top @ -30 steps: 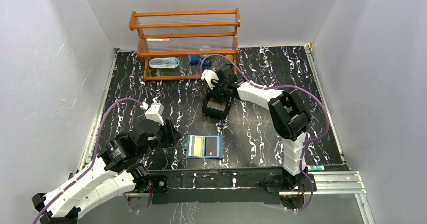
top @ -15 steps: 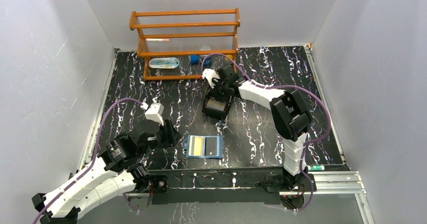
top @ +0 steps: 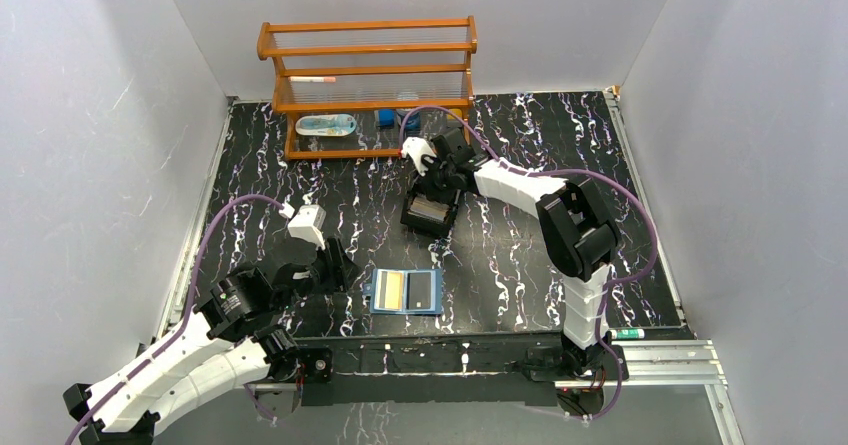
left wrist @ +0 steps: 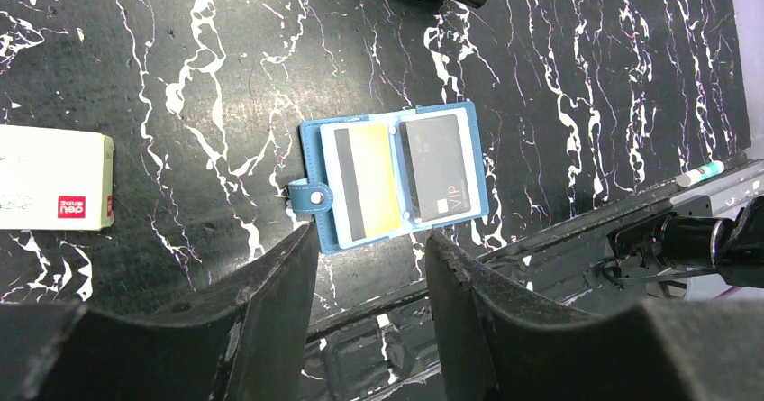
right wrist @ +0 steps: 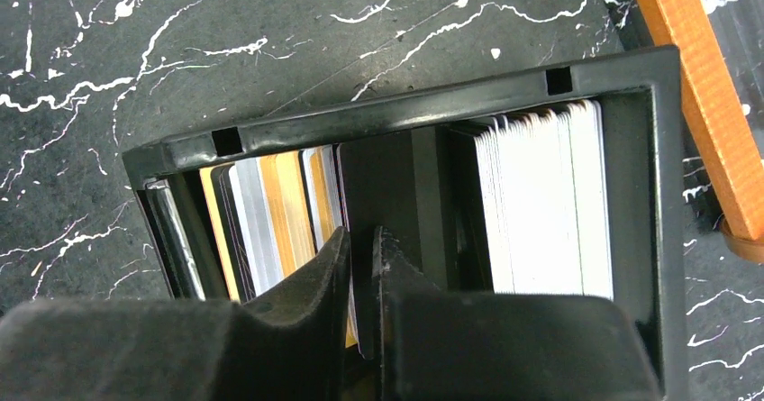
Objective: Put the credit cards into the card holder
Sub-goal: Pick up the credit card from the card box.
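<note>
Narrowing since 1 second ago, the right gripper (right wrist: pixel 360 239), almost closed with its hold unclear among tightly packed credit cards (right wrist: pixel 270 212) in the far black box (right wrist: pixel 405 117), may pinch 2 or none, while the left gripper (left wrist: pixel 369 234) waits part open by the near card holder (left wrist: pixel 311 149).

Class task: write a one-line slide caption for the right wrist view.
Right gripper, jaws nearly together, reaches into the black box where coloured cards stand; white cards fill the other compartment.
</note>
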You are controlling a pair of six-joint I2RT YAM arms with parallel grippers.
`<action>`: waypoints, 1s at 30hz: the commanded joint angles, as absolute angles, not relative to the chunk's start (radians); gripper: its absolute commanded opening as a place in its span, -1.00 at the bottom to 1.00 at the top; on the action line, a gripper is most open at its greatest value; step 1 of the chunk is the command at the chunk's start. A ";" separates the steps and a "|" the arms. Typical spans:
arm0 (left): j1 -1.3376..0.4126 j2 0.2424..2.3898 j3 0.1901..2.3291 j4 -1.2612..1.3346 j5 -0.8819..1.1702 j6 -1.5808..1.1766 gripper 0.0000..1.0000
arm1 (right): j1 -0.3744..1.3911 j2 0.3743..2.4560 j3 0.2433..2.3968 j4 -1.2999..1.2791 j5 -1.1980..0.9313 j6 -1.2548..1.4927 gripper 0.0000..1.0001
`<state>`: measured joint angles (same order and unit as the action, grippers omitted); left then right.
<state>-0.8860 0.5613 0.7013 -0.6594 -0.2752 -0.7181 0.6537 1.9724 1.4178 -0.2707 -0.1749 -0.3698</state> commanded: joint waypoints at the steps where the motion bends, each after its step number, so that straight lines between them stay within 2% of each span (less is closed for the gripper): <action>1: -0.889 0.563 0.701 -0.658 -0.291 -0.716 -0.07 | 0.658 1.948 1.442 -0.349 -0.247 -0.351 -0.80; 3: -0.889 0.564 0.701 -0.658 -0.291 -0.716 -0.07 | 0.659 1.947 1.446 -0.351 -0.248 -0.347 -0.88; 7: -0.888 0.565 0.700 -0.654 -0.290 -0.716 -0.07 | 0.659 1.941 1.452 -0.352 -0.238 -0.334 -0.89; 12: -0.889 0.561 0.699 -0.652 -0.291 -0.716 -0.07 | 0.658 1.928 1.454 -0.352 -0.213 -0.324 -0.60; 14: -0.889 0.561 0.699 -0.652 -0.292 -0.716 -0.08 | 0.657 1.933 1.455 -0.352 -0.212 -0.332 -0.66; 17: -0.888 0.561 0.699 -0.652 -0.290 -0.715 -0.07 | 0.655 1.947 1.464 -0.358 -0.218 -0.336 -0.90; 18: -0.888 0.560 0.699 -0.652 -0.290 -0.715 -0.08 | 0.655 1.951 1.468 -0.359 -0.220 -0.333 -0.90; 21: -0.888 0.557 0.699 -0.653 -0.292 -0.715 -0.08 | 0.654 1.957 1.478 -0.365 -0.222 -0.325 -0.76; 27: -0.889 0.559 0.701 -0.654 -0.290 -0.715 -0.07 | 0.651 1.958 1.479 -0.345 -0.226 -0.315 -0.60; 30: -0.889 0.558 0.699 -0.653 -0.288 -0.715 -0.07 | 0.650 1.967 1.478 -0.334 -0.235 -0.307 -0.83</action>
